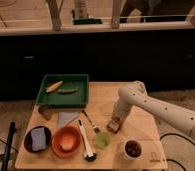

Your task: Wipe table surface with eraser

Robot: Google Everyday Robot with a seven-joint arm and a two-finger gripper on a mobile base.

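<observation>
The table surface [138,132] is a light tan wooden top with plank lines. The eraser [113,126] is a small tan block with a dark underside, lying on the table right of the middle, just right of the green cup [102,140]. My gripper [115,120] points down from the white arm and sits right on top of the eraser, pressing it against the table.
A green tray [64,102] with two pieces of food stands at the back left. A dark bowl with a blue-grey sponge [37,139], an orange bowl [66,141], a white-handled brush [85,142], a fork [90,122] and a white cup [133,148] stand along the front.
</observation>
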